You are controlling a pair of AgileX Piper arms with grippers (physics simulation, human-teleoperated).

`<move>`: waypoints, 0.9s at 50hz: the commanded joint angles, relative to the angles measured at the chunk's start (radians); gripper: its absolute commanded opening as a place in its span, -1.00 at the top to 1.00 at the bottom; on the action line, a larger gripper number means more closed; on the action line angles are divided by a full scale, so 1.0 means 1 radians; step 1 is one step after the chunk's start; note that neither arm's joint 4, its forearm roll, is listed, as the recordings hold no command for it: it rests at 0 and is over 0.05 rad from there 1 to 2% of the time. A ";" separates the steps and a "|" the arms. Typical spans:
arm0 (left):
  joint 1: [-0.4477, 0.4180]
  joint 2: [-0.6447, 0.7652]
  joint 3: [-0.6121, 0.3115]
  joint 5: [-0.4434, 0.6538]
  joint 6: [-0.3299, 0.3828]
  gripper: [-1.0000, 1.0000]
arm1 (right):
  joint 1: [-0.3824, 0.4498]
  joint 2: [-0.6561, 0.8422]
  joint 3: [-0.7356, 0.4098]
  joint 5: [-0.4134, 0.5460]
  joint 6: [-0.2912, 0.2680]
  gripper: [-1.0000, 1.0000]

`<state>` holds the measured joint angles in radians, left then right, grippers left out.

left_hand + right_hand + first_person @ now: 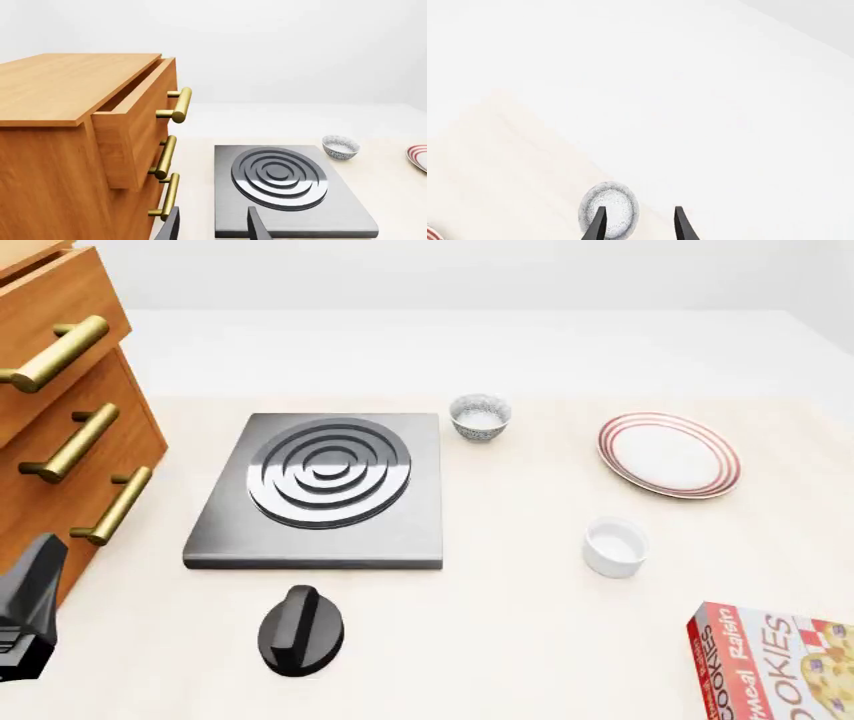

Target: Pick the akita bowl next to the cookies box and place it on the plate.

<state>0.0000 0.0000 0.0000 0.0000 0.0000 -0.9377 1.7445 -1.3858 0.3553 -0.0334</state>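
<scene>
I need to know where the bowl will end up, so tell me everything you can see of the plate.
The plate is round, flat and white, with thin red concentric rings around its rim; it looks glazed, like ceramic. It lies flat on the pale table, on the right side in the front view, with nothing on it and nothing touching it. A plain white cup stands apart, nearer the camera, and a speckled bowl sits off to its left. The left wrist view catches only a sliver of its rim.

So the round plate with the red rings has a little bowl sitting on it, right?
No. In the front view the plate has nothing on it. The speckled bowl stands on the table beside the stove plate, apart from the plate; the plain white cup is on the table too.
</scene>
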 commanded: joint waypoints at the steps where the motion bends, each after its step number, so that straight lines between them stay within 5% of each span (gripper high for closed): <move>1: 0.000 0.000 0.000 0.000 0.000 -1.00 | -0.036 0.084 -0.055 0.012 -0.006 -1.00; 45: 0.000 0.000 0.000 0.000 0.000 -1.00 | -0.012 0.195 0.031 -0.103 -0.037 -1.00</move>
<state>0.0000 0.0000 0.0000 0.0000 0.0000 -0.9565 1.9166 -1.3650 0.2734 -0.0653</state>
